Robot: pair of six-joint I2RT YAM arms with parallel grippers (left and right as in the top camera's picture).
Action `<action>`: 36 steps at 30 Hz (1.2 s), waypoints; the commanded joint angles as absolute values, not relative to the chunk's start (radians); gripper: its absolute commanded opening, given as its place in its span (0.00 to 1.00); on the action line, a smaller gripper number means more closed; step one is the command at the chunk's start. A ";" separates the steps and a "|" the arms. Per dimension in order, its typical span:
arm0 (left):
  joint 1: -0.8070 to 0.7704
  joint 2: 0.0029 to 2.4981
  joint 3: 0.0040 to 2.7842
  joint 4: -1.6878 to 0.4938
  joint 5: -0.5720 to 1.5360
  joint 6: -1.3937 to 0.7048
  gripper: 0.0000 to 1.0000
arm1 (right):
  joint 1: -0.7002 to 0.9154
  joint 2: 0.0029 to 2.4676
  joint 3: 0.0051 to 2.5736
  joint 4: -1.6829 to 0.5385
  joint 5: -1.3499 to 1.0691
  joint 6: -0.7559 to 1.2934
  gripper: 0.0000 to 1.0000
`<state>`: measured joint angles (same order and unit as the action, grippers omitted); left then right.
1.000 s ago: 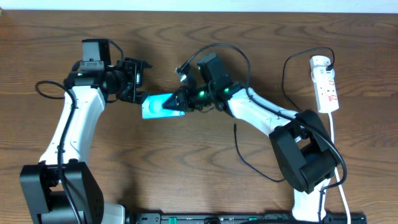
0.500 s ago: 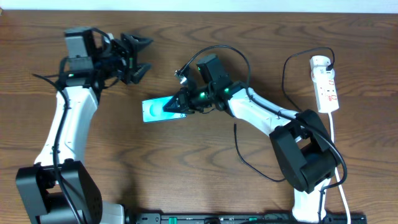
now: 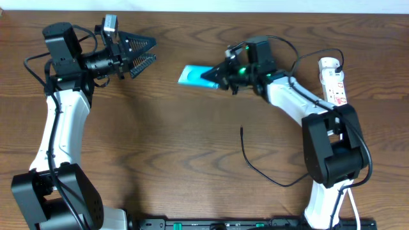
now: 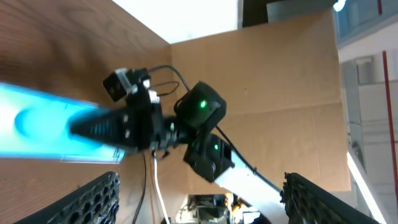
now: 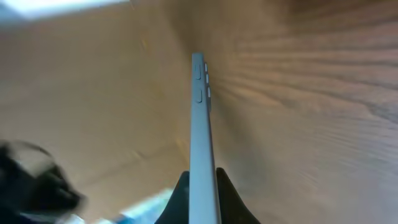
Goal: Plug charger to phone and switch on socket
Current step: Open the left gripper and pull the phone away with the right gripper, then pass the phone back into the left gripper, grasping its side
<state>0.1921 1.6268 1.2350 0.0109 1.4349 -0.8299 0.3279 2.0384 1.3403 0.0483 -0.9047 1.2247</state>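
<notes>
— So, what is different from half a second before?
— The phone (image 3: 192, 75) has left its place in the middle of the table (image 3: 192, 160). The right pincer (image 3: 214, 75) grips it by one end and has carried it toward the far right, nearer to the socket (image 3: 333, 86). The left arm has risen higher on the left.
— And how do the arms stand?
— The right arm is folded and its pincer points left. Its wrist view shows the phone edge-on between the fingers (image 5: 179, 196). The left pincer (image 3: 142, 54) points right, fingers spread wide, holding nothing. The charger (image 3: 255, 167) lies loose on the table, its tip well apart from the phone.
— Any writing to read?
— The screen is bright cyan, but its text is too small to read. The socket bears small red marks.
</notes>
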 commanded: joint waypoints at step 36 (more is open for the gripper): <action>-0.007 1.620 1.247 -0.048 0.786 -1.140 0.84 | 0.429 2.031 1.348 0.834 -0.903 1.744 0.01</action>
